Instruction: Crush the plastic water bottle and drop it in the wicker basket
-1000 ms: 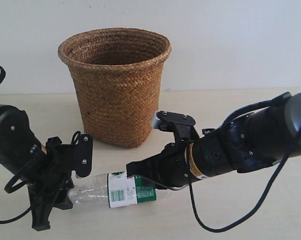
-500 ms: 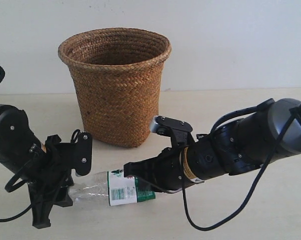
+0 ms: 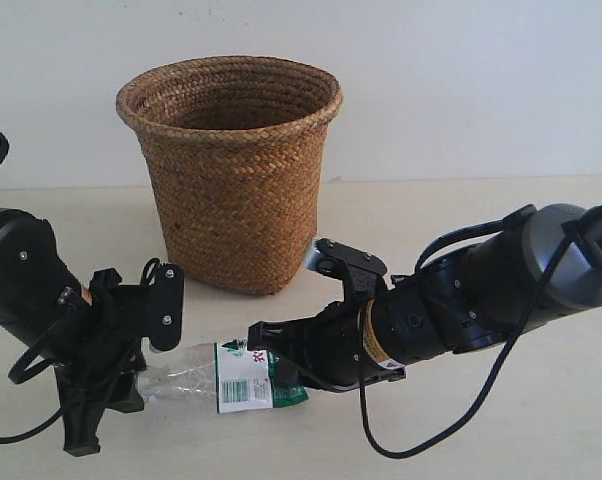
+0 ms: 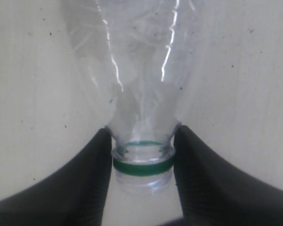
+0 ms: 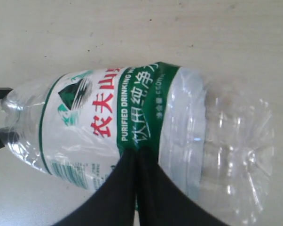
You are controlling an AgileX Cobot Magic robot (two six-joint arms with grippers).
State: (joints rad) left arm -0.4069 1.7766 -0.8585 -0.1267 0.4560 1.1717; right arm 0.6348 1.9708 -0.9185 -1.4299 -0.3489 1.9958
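- While lying flat on the pale surface (image 3: 501, 420), the clear ribbed plastic water bottle (image 3: 216, 375) runs side to side in the exterior view, just before the brown woven wicker basket (image 3: 231, 180), with its neck leftward.
- Left tool (image 4: 142, 146) pinches the green-ringed neck.
- Right tool (image 5: 137, 157): fingers pressed together, tips against the labelled flank.
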